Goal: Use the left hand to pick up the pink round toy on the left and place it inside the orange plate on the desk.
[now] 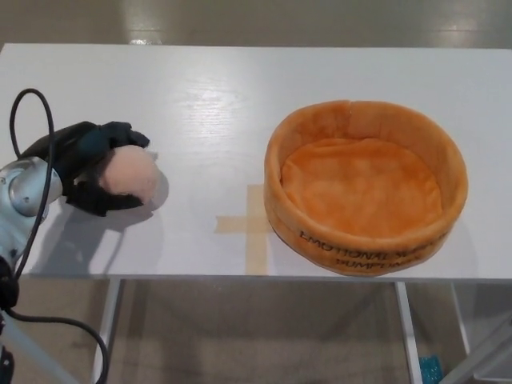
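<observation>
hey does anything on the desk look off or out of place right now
Nothing stands out. The orange plate sits upright and empty, and the left robot hand is wrapped around the pink round toy near the desk's left edge.

A white desk (pixel 200 88) carries the pink round toy (pixel 128 172), orange plate (pixel 364 180) and a tape cross (pixel 244 224).

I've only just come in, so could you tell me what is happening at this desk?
The robot's left hand is closed around a pink round plush toy at the left of the white desk. The soft orange plate sits empty to the right, beside a tan tape cross. The right hand is out of view.
</observation>
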`<state>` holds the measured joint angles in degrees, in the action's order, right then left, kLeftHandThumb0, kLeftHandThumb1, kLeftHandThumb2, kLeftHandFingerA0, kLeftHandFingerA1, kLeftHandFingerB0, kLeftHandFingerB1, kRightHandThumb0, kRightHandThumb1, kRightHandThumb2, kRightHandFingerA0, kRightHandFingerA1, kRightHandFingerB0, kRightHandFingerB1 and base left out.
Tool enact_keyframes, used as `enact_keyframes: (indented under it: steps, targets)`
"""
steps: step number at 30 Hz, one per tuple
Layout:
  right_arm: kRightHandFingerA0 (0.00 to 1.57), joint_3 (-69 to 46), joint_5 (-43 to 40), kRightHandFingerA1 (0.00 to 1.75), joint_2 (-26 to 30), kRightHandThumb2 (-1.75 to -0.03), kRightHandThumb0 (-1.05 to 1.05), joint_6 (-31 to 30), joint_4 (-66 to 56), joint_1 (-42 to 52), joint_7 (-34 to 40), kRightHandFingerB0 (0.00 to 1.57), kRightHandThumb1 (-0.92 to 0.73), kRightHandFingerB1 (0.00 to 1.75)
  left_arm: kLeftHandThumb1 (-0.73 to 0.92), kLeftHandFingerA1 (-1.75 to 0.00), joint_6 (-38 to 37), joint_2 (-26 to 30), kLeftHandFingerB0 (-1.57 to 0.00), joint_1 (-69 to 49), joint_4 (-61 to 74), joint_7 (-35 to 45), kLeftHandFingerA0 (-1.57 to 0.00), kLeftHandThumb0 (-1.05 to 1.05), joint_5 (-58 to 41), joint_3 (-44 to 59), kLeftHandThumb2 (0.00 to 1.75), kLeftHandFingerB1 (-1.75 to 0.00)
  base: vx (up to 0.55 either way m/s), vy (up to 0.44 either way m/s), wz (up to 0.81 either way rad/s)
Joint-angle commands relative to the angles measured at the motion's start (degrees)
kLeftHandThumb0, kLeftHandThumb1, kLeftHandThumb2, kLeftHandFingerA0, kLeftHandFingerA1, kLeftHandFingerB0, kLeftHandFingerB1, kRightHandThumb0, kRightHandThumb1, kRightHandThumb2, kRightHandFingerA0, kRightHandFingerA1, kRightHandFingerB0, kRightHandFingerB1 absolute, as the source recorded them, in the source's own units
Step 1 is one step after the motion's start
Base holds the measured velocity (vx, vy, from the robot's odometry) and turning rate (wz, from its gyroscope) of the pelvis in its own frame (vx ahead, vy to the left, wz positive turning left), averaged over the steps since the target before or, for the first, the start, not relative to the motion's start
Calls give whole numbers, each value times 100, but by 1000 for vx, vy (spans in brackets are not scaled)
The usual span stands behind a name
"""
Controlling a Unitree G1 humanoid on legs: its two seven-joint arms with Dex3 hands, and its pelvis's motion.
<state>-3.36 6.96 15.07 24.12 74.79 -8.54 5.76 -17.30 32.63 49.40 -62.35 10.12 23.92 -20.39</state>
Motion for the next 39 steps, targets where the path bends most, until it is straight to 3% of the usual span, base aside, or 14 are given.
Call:
enact_keyframes:
  steps: [1,9,16,17,20,25,27,29,30,31,32,33,34,39]
  targets:
    - [73,-48,-10,57,19,-58,-38,21,22,35,-19,63,-58,44,73,-112,-443,-170,-88,-193,-241,-91,-98,-12,136,-72,86,-99,0,0,0]
    - [74,-44,6,60,24,-58,-38,15,30,11,4,63,-58,44,77,-119,-623,-232,-80,-192,-286,-164,-97,-13,74,60,79,-106,0,0,0]
    - [73,-36,20,57,34,-58,-38,18,24,24,13,63,-58,44,83,-114,-742,-244,-80,-113,-278,-140,-90,-11,-4,166,70,-97,0,0,0]
    - [73,-46,11,55,35,-58,-38,4,26,21,-10,63,-58,44,84,-109,-849,-212,-82,-66,-237,-171,-88,-10,-7,190,64,-85,0,0,0]
    - [74,-34,38,55,42,-58,-38,34,26,36,21,63,-58,44,84,-104,-971,-192,-82,83,-187,-128,-89,-12,-121,319,64,-82,0,0,0]
    - [74,37,130,55,55,-58,-38,27,37,26,126,64,-58,44,83,-128,-840,-180,-75,438,-10,-157,-83,-16,-86,426,66,-94,0,0,0]
    - [73,4,89,57,45,-58,-39,24,41,21,73,64,-58,44,83,-160,-894,-219,-59,747,163,-324,-64,-20,32,418,64,-139,0,0,0]
    - [73,-37,53,57,30,-58,-39,24,40,18,38,64,-58,44,83,-160,-1047,-242,-59,873,216,-453,-64,-20,86,406,64,-139,0,0,0]
    - [73,-53,39,57,27,-58,-39,11,41,12,17,63,-58,44,84,-152,-993,-273,-63,956,263,-418,-60,-20,87,401,66,-123,0,0,0]
    - [73,-74,22,57,22,-58,-39,-6,43,5,-10,63,-58,44,84,-152,-928,-313,-63,1060,318,-376,-60,-20,90,392,66,-123,0,0,0]
    - [74,-86,17,56,13,-58,-37,-9,41,-6,-12,62,-58,44,83,-142,-857,-354,-77,1167,369,-355,-69,-19,112,372,66,-94,0,0,0]
    - [74,-97,16,56,3,-58,-37,-8,37,-18,-7,62,-58,44,83,-142,-783,-397,-77,1275,420,-338,-69,-19,140,349,66,-94,0,0,0]
    - [73,-112,4,56,-3,-58,-37,4,32,-14,-24,62,-58,44,80,-153,-852,-475,-71,1405,418,-343,-71,-17,157,319,68,-124,0,0,0]
    - [74,-135,33,58,-7,-58,-38,54,24,9,-16,64,-58,44,80,-162,-831,-832,-64,1811,419,-528,-64,-23,324,163,62,-128,0,0,0]
